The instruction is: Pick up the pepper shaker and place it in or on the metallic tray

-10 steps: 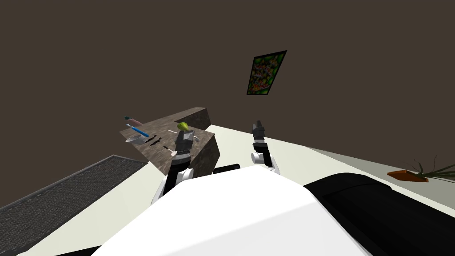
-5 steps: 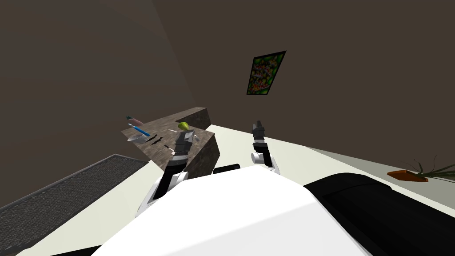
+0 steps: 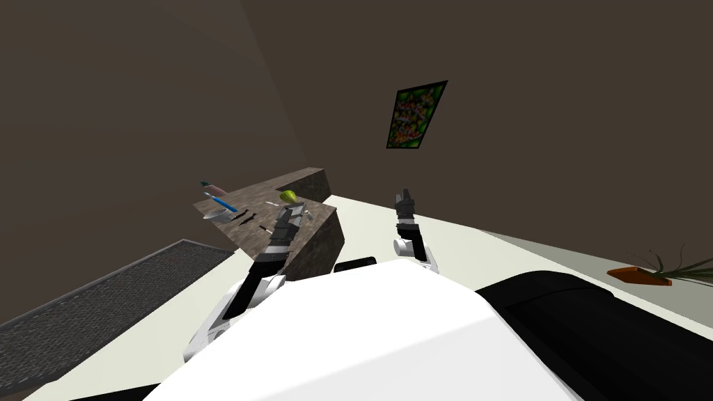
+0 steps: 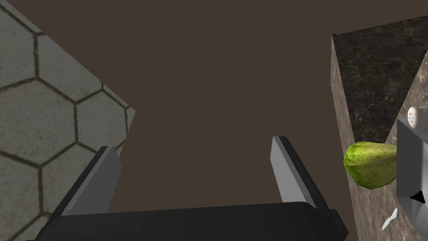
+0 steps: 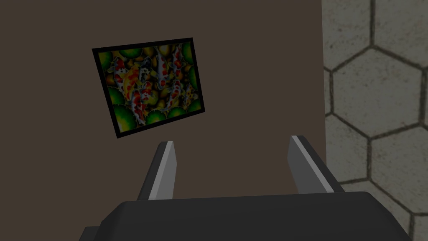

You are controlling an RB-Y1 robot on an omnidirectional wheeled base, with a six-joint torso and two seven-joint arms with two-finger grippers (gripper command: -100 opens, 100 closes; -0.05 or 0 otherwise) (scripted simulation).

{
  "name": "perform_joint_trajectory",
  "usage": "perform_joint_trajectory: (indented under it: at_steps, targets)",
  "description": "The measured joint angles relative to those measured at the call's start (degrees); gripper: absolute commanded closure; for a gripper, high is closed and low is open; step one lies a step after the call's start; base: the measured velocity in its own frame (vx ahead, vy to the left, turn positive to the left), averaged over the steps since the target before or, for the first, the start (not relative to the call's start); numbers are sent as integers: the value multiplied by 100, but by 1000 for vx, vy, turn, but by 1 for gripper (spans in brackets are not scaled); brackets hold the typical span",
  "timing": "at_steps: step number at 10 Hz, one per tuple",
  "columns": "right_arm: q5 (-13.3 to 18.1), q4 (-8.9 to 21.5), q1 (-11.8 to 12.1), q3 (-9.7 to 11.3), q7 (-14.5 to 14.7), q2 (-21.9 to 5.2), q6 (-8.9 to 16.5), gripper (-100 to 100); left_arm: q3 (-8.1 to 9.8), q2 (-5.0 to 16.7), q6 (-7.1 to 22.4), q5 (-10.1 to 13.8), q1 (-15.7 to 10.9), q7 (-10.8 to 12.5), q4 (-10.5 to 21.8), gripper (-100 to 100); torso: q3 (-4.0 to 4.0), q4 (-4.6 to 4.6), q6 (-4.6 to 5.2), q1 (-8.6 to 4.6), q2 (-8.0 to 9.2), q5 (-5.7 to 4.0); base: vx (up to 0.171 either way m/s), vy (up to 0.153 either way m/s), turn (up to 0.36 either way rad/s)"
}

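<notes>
Mottled brown counter (image 4: 376, 83), yellow-green vegetable (image 4: 370, 164), white pepper shaker (image 4: 415, 116), blue-handled utensil (image 3: 224, 205)

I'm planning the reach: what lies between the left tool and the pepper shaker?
In the left wrist view, a green leafy vegetable lies between the left tool and the pepper shaker, on the stone counter.

The bench (image 4: 368, 79) reads as stone to me: mottled brown with pale veining and little shine. The green vegetable (image 4: 368, 165) has a ribbed, leafy, matt skin. The pepper shaker (image 4: 416, 116) shows a smooth white cap pierced with small holes (I can't judge what its body is made of). My left claw (image 4: 195, 144) has smooth, matt grey blades on a dull black body, and the right claw (image 5: 232, 141) looks the same. The hexagon tiles (image 4: 42, 104) look rough and grey.
</notes>
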Motion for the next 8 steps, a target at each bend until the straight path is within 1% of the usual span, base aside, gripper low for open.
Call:
perform_joint_trajectory:
  at_steps: [1, 3, 4, 8]
  targets:
    - [0, 0, 0, 0, 0, 0, 0, 0, 67, 195, 154, 68, 72, 45, -55, -100, 0, 0, 0, -1, 1, 0, -18, -6, 7]
    - [0, 0, 0, 0, 0, 0, 0, 0, 99, 504, 328, 124, 150, 70, -68, -100, -1, 0, 0, -1, -1, 0, -13, -7, 5]
    - [0, 0, 0, 0, 0, 0, 0, 0, 110, 620, 397, 144, 174, 78, -77, -100, -2, 0, 1, -2, -3, 0, -9, -10, 3]
    - [0, 0, 0, 0, 0, 0, 0, 0, 216, 1196, 722, 294, 322, 145, -101, -100, -5, -2, 1, -3, -8, 0, 0, -11, 1]
